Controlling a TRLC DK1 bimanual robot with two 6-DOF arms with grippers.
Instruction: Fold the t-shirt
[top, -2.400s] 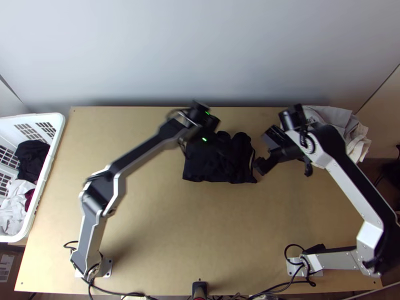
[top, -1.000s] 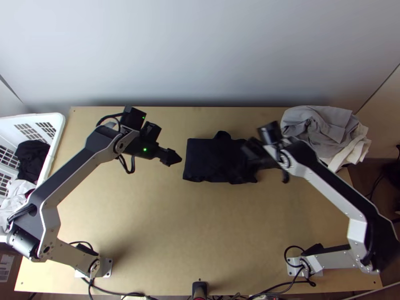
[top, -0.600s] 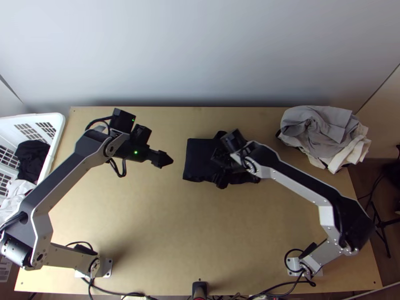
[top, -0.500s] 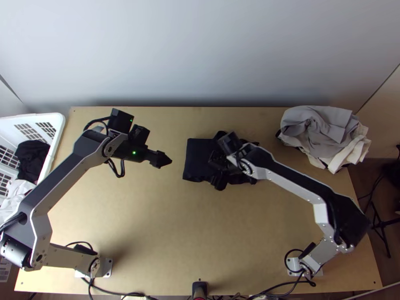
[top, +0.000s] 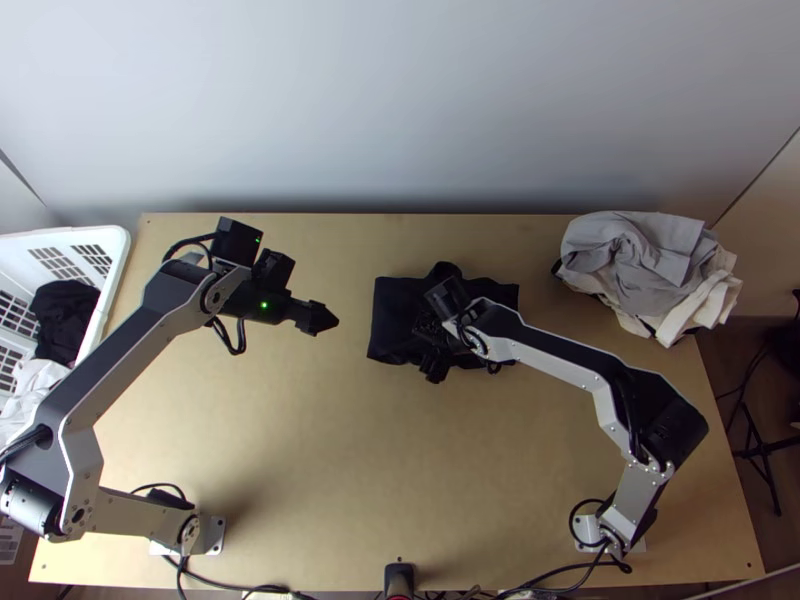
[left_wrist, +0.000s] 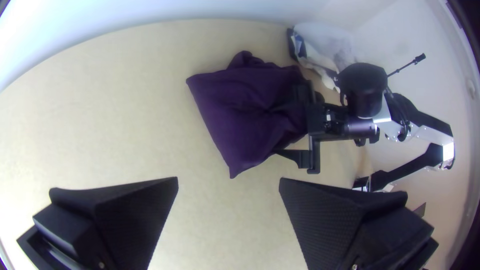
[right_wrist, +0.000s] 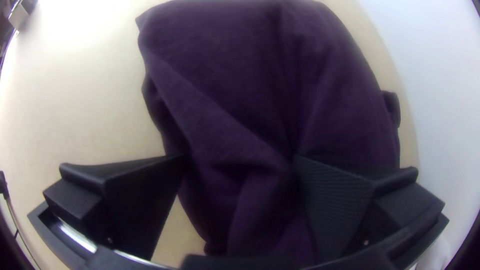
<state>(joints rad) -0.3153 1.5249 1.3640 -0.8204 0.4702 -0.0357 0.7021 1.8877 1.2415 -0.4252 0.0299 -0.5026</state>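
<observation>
The left gripper (top: 329, 318) is hanging wide open, and the right gripper (top: 428, 347) is sitting low down, wide open too.

Clock positions taken from the table's centre, top view. The t-shirt (top: 393, 320), at twelve o'clock, is recorded as near-black there and plain deep purple in both wrist views. The table (top: 300, 440) is noted as light tan, the wall (top: 400, 100) beyond as pale blue-grey. At two o'clock, grey cloth (top: 640, 255) and cream cloth (top: 700, 305) are logged. Between nine and ten, a white basket (top: 112, 290) is seen, patterned with slotted grids; black cloth (top: 65, 320) is contained. Finely textured black is observed on the left gripper (top: 330, 319) and right gripper (top: 428, 345).
</observation>
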